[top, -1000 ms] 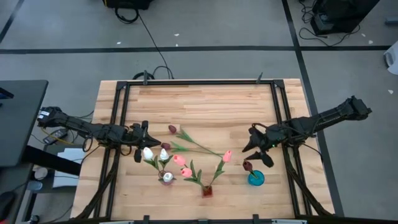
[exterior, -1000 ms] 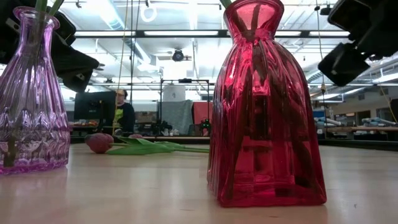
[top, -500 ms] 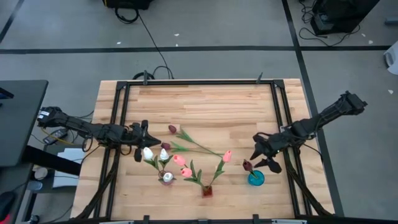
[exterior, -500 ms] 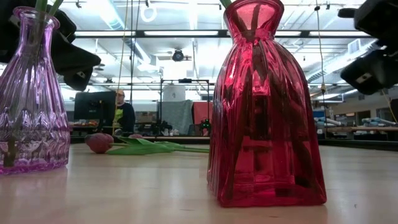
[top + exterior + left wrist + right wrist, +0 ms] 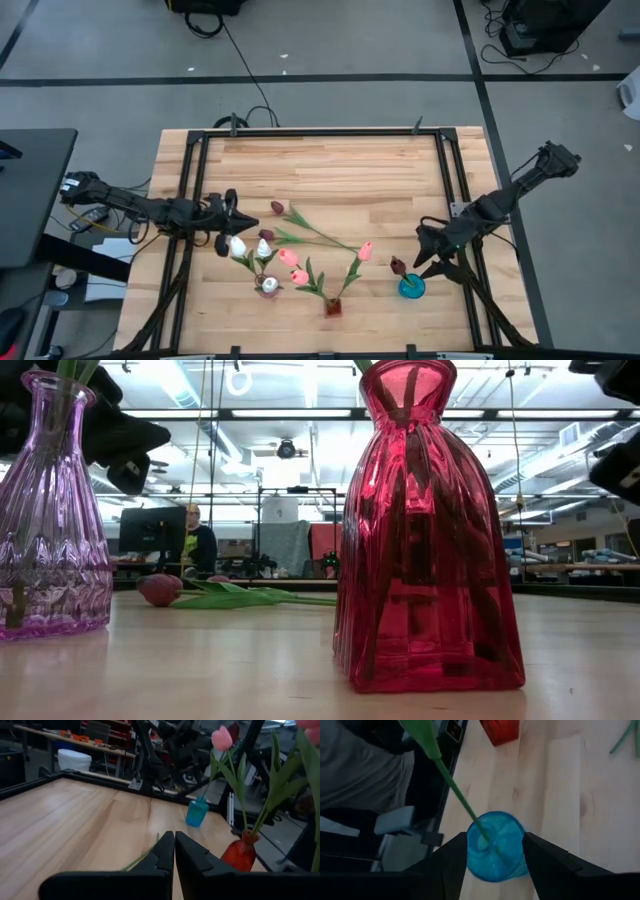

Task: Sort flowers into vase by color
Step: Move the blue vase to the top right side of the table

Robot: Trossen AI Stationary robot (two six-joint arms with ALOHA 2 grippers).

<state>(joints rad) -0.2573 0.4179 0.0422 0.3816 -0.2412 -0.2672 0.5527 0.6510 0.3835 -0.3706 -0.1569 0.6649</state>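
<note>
Flowers: small artificial tulips; two maroon ones [image 5: 277, 208] lie loose on the table [image 5: 330, 160] near its middle with long green stems, and the rest stand in vases along the near edge.
Purple vase [image 5: 268, 286]: near-left position; holds the white tulips [image 5: 238, 246], whose stems lean out toward the left arm.
Red vase [image 5: 332, 307]: near-centre position; holds the pink tulips [image 5: 365, 250], stems spread apart to both sides.
Blue vase [image 5: 411, 286]: near-right position; holds one maroon tulip [image 5: 397, 266], its stem tilted out over the rim.
Right gripper [image 5: 440, 258]: sits just beside and above the blue vase with fingers spread apart and nothing between them; the right wrist view shows the vase mouth framed by both fingers, which suggests the stem is released.
Left gripper [image 5: 229, 205]: waits at the left of the table beside the white tulips, fingers pressed together and empty.
Remaining work: judged from the layout, the two loose maroon tulips belong in the blue vase.
Background: a person [image 5: 198, 538] sits far behind the table in the low view.
</note>
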